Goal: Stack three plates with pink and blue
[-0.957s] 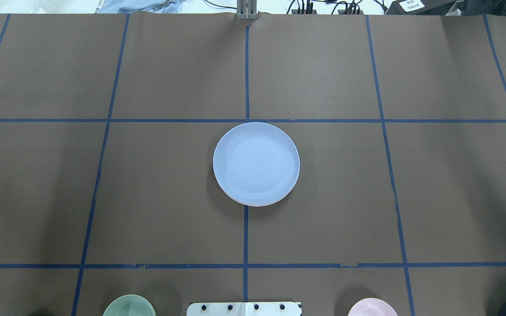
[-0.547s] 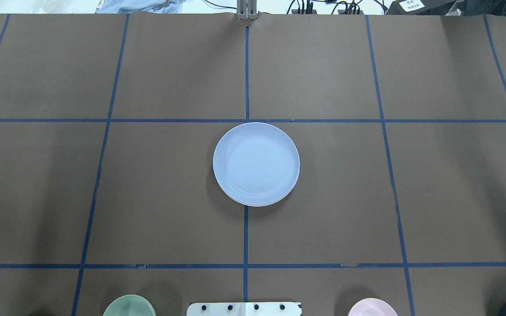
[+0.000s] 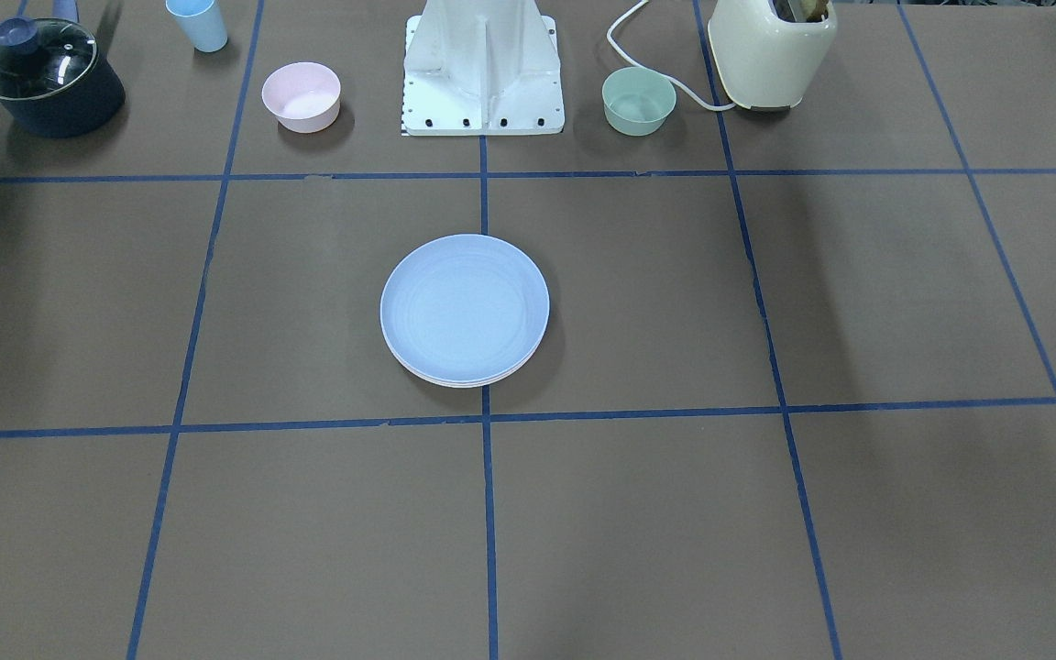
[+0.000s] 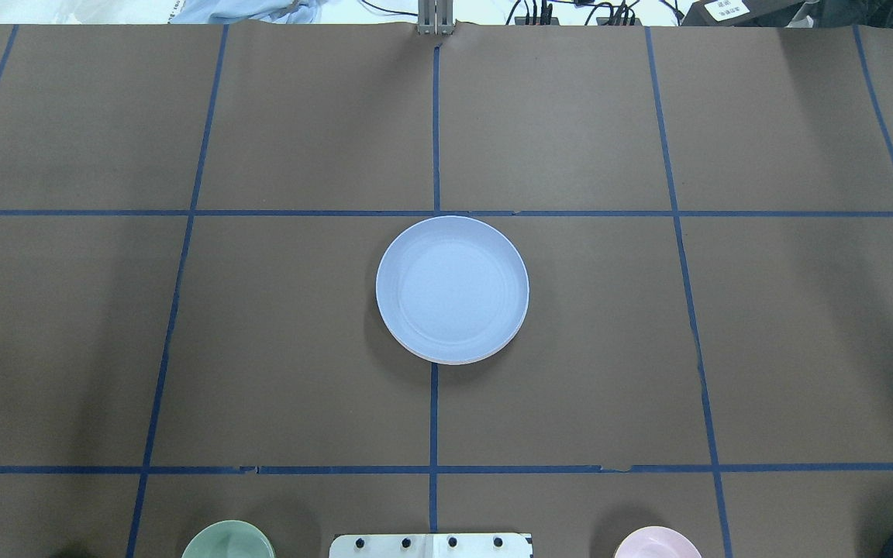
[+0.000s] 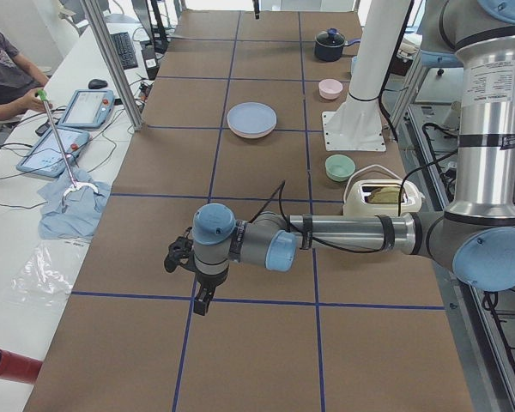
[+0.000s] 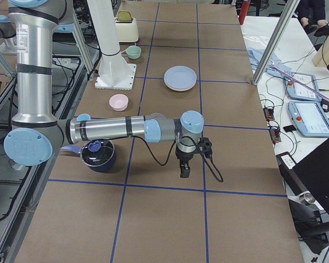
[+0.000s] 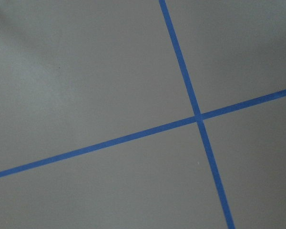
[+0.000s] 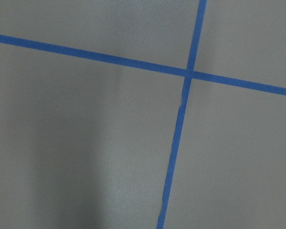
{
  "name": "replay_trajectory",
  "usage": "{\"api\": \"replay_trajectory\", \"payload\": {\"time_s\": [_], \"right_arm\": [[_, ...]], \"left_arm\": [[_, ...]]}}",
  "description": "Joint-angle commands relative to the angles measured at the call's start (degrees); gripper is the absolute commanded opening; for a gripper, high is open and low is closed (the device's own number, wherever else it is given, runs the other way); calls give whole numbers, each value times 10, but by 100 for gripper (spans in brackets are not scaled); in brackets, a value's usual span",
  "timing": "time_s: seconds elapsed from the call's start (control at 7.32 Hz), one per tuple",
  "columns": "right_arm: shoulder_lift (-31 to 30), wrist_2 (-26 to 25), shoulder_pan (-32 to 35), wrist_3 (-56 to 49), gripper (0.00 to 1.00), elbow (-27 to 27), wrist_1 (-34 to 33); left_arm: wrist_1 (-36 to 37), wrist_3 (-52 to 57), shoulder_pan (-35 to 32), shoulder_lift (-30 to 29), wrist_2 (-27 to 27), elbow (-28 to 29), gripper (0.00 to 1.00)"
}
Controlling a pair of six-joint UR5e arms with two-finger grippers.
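The light blue plate (image 3: 464, 307) lies at the table's middle on top of a stack; it also shows in the overhead view (image 4: 452, 288). A thin pale rim (image 3: 466, 382) of a plate beneath shows at its near edge. The pink and cream-white plates are otherwise hidden, and I cannot tell their order. My left gripper (image 5: 202, 302) hangs over bare table near my left end, far from the stack. My right gripper (image 6: 185, 167) hangs over bare table near my right end. Both show only in the side views, so I cannot tell whether they are open or shut.
Along the robot's edge stand a dark lidded pot (image 3: 47, 78), a light blue cup (image 3: 198, 23), a small pink bowl (image 3: 301, 96), the robot base (image 3: 482, 69), a green bowl (image 3: 638, 101) and a cream toaster (image 3: 771, 50). An operator (image 5: 0, 69) sits beside the table.
A dark part of my right arm at the overhead view's right edge has moved out of that view. The plate stack has not moved.
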Motion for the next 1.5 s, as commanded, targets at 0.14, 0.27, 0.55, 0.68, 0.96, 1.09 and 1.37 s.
{"api": "replay_trajectory", "payload": {"time_s": [0.14, 0.27, 0.55, 0.68, 0.96, 1.09, 1.37], "right_arm": [[-4, 3, 26, 3, 100, -17, -3], [-5, 3, 30, 3, 100, -20, -3], [-5, 3, 51, 3, 100, -31, -1], [-5, 3, 67, 2, 100, -31, -1], [-5, 17, 89, 2, 100, -26, -1], [-5, 36, 94, 1, 100, -25, 0], [-4, 39, 99, 3, 100, -23, 1]], "left_arm": [[43, -5, 0, 7, -41, -15, 100], [42, -4, 0, 5, -37, -15, 100], [42, -3, -1, 2, -3, -21, 100], [42, -3, -1, 3, -2, -25, 100], [42, -3, -1, 3, -2, -25, 100], [42, -3, -1, 6, -2, -30, 100], [42, -3, -1, 7, -3, -32, 100]]}}
